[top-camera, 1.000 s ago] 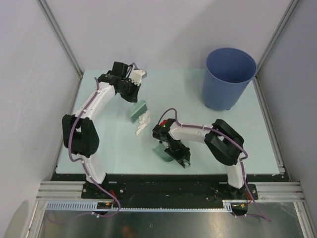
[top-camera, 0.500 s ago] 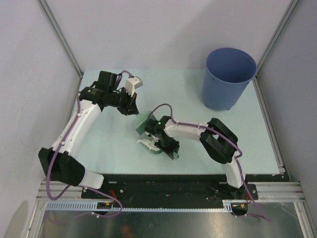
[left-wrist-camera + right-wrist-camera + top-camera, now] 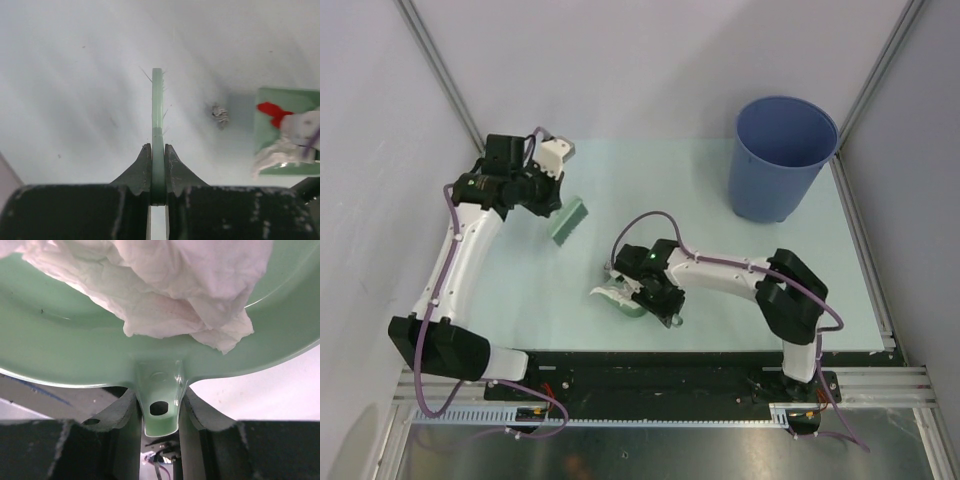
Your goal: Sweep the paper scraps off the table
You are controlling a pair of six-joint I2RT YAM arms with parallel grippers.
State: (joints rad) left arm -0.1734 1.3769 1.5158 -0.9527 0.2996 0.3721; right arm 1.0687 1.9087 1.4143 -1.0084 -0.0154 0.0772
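My left gripper [image 3: 552, 203] [image 3: 157, 147] is shut on the pale green brush [image 3: 568, 220] [image 3: 157, 110], held at the table's [image 3: 700, 190] back left, apart from the dustpan. My right gripper [image 3: 646, 297] [image 3: 159, 395] is shut on the handle of the pale green dustpan [image 3: 632, 303] [image 3: 75, 355] near the front middle. A white crumple [image 3: 608, 293] [image 3: 175, 290] lies in the pan, partly over its lip. The left wrist view shows a red piece [image 3: 272, 111] in the pan too, and a small grey scrap [image 3: 219, 114] on the table beside it.
A tall blue bin [image 3: 782, 155] stands at the back right corner. A black and metal rail [image 3: 660, 365] runs along the near edge by the arm bases. Grey walls close in both sides.
The left arm has swung the brush back and left, away from the dustpan. The white crumple, earlier on the table by the brush, now lies in the pan, which has shifted left.
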